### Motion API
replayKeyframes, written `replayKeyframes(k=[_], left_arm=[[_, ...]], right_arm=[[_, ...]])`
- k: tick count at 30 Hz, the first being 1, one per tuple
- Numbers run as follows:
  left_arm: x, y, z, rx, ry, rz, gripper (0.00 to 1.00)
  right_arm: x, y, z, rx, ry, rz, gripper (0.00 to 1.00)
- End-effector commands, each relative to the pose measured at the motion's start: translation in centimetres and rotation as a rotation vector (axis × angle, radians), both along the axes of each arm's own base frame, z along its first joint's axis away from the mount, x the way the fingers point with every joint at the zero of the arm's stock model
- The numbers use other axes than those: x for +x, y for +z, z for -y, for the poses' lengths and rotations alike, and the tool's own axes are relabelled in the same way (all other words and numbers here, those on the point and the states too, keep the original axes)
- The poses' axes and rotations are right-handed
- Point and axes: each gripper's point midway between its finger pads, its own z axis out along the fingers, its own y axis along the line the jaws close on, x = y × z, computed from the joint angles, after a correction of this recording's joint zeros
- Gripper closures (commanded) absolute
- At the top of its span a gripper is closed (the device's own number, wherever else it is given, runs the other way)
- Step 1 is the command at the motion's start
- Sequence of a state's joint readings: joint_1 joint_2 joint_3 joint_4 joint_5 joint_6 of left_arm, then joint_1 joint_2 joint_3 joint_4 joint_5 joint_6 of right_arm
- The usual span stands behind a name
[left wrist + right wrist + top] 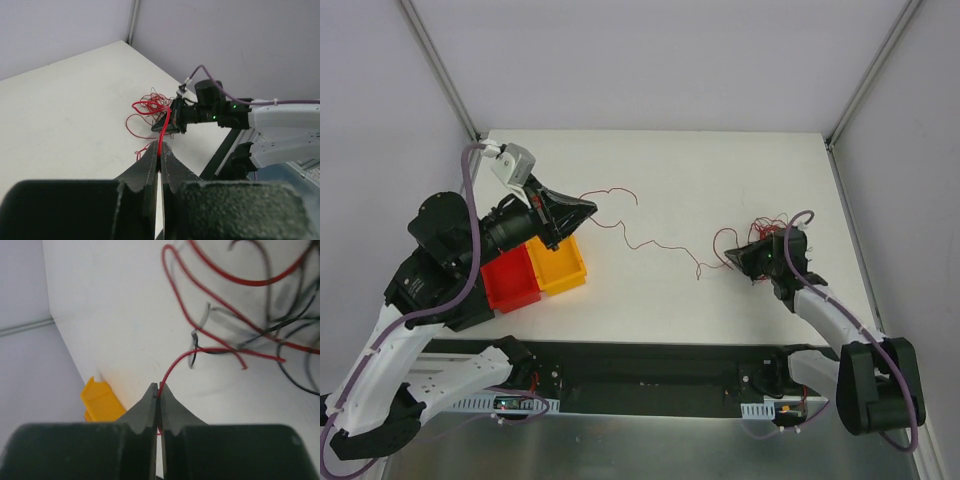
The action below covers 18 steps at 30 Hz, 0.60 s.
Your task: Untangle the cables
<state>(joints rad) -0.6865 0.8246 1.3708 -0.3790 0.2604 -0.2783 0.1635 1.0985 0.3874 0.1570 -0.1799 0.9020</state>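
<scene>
**Q:** What is on the left side?

**A:** The left arm reaches over a red bin (512, 285) and a yellow bin (562, 268), which sit side by side and touching on the white tabletop (720, 165). No wire shows in the parts of the bins that are visible, though the arm hides some of the red one. The left fingers (582, 210) are pressed fully together, pinching a red wire (660, 244) partway along.

**Q:** Where does that wire go?

**A:** It runs left to right across the middle of the tabletop, slack and wavy, to the right fingers (733, 258). The right wrist view shows them closed on it too, with no gap between them.

**Q:** And the cables?

**A:** The cables (772, 222) sit in a loose heap of red and black curls just beyond the right fingers, well apart from the left ones. The right arm is far nearer to the heap.

**Q:** What does the next move depend on?

**A:** Probably that line between the two grips. The wire's length points from the left fingers straight at the heap, so drawing the left grip away to the left would likely pull it free.
</scene>
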Motion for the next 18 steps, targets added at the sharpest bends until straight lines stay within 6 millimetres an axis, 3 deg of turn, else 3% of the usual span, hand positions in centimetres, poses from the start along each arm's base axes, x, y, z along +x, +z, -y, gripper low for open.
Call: replayKeyframes(k=[1, 4, 5, 6, 7, 9, 11, 14, 17, 18], left_arm=[[2.0, -4.0, 0.7, 0.038, 0.051, -0.093, 1.00], [4.1, -8.5, 1.3, 0.091, 0.115, -0.189, 1.00], [4.6, -9.8, 1.6, 0.108, 0.121, -0.216, 1.00], [4.9, -10.7, 2.1, 0.118, 0.112, -0.237, 1.00], [5.0, -11.4, 2.6, 0.124, 0.098, -0.257, 1.00], [5.1, -12.2, 3.6, 0.127, 0.060, -0.285, 1.00], [5.2, -11.8, 3.9, 0.113, 0.050, -0.284, 1.00], [5.5, -11.6, 3.6, 0.094, 0.082, -0.279, 1.00], [5.5, -12.6, 3.0, 0.095, 0.108, -0.293, 1.00], [5.4, -13.3, 3.0, 0.105, 0.106, -0.304, 1.00]], right_arm=[[2.5, 13.8, -2.8, 0.104, 0.138, 0.304, 1.00], [2.4, 24.0, -1.0, -0.118, 0.190, 0.522, 1.00], [2.2, 26.0, 0.0, -0.234, 0.210, 0.538, 1.00], [2.7, 29.4, 1.0, -0.330, 0.203, 0.588, 1.00], [2.6, 30.6, 1.7, -0.406, 0.230, 0.562, 0.99], [2.1, 36.4, 0.8, -0.447, 0.345, 0.647, 1.00], [1.3, 39.2, -1.3, -0.408, 0.467, 0.709, 1.00], [0.0, 39.1, -5.1, -0.298, 0.582, 0.798, 1.00], [-0.8, 35.9, -7.7, -0.227, 0.635, 0.818, 1.00], [-1.3, 34.0, -9.0, -0.208, 0.679, 0.804, 1.00]])
